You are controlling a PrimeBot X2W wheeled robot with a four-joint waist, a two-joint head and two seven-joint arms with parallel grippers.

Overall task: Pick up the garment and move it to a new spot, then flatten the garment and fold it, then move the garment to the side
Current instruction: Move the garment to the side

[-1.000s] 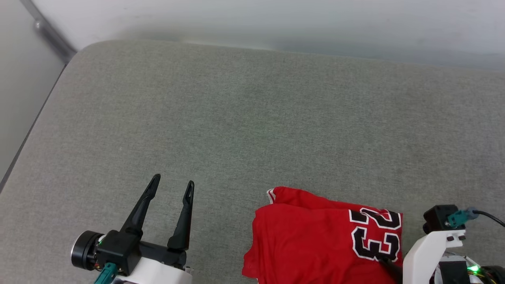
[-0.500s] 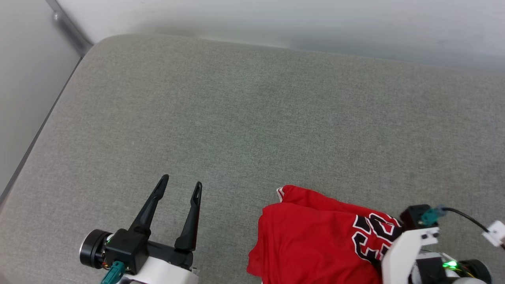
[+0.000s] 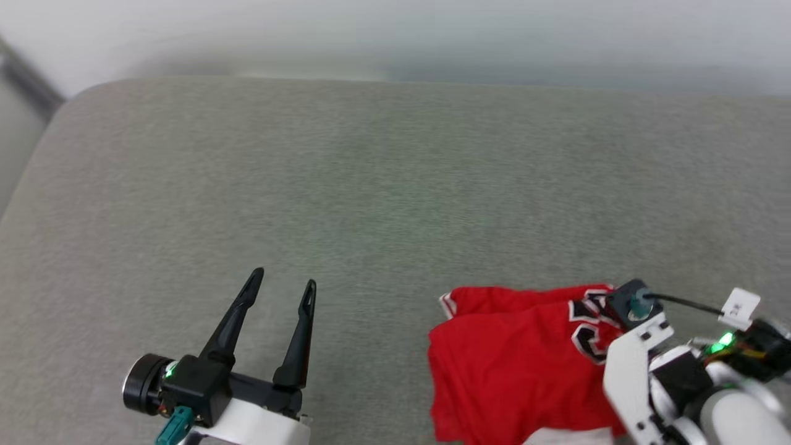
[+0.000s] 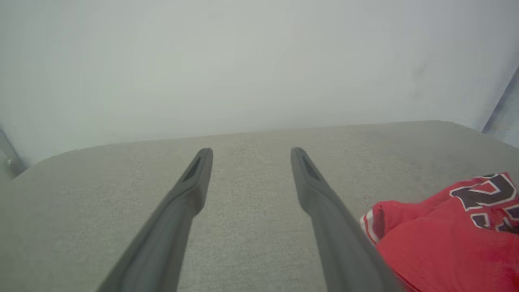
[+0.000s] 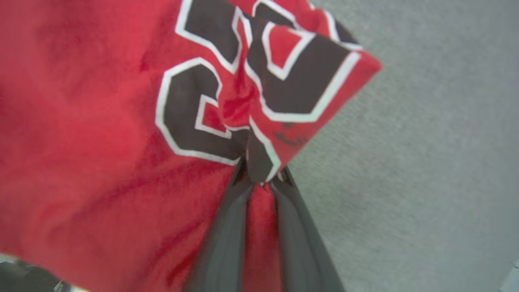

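The garment (image 3: 513, 364), a red shirt with black-and-white numbers, lies bunched at the lower right of the grey cushion (image 3: 371, 185). In the right wrist view my right gripper (image 5: 259, 176) is shut on a fold of the garment (image 5: 101, 121) by the numbers, and the cloth peaks up at its fingertips. In the head view the right wrist covers the garment's right part and hides those fingers. My left gripper (image 3: 282, 279) stands open over bare cushion, left of the garment, holding nothing. In the left wrist view my left gripper (image 4: 249, 152) is open, with the garment (image 4: 442, 239) at the lower right.
The grey cushion (image 4: 251, 227) spreads wide to the left and back. A pale wall (image 3: 432, 31) runs behind it. The cushion's rounded left edge (image 3: 37, 154) drops off to a floor strip.
My right gripper has shut on the garment's numbered part, and the cloth there has bunched and shifted. The head camera has moved. The left gripper stays open in place.
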